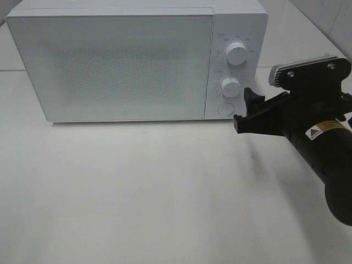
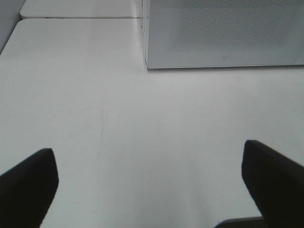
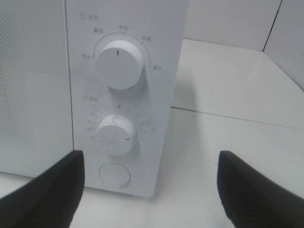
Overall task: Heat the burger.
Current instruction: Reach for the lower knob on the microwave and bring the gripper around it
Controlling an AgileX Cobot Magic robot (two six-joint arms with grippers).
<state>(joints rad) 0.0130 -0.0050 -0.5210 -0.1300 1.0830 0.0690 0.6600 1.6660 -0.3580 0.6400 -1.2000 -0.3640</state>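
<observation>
Jaws on the right: spread wide, holding nothing, blunt matte-black fingers point(image 3: 47, 199) to either side of the control strip of a white microwave point(image 1: 115, 60), close to it. Straight ahead, between those jaws: a smooth round lower dial point(image 3: 116, 134) with a small red tick, ringed by fine printed marks. Just under it, a flat circular button point(image 3: 114, 174) set flush in the panel. Farther up the strip, a larger upper dial point(image 3: 118, 63) with a dark pointer line. Behind the jaws, a thick arm point(image 1: 324, 159) of dull black plastic, with a yellow warning label point(image 1: 325, 130) on its side.

Jaws on the left: equally wide, equally empty, dark rounded fingers point(image 2: 28, 190) over the bare desk point(image 1: 165, 192), the microwave's corner well ahead of them.

Door point(image 1: 110, 63) closed, flat, pale grey-white, speckled with a fine dot mesh, opaque to the cameras. Burger: in no view; whether behind that door, cannot tell.

Desk matte white and smooth, with faint hairline scratches ahead of the left jaws and a seam between slabs beside the microwave. Glossy pale wall tiles point(image 1: 330, 16) beyond the right jaws.
</observation>
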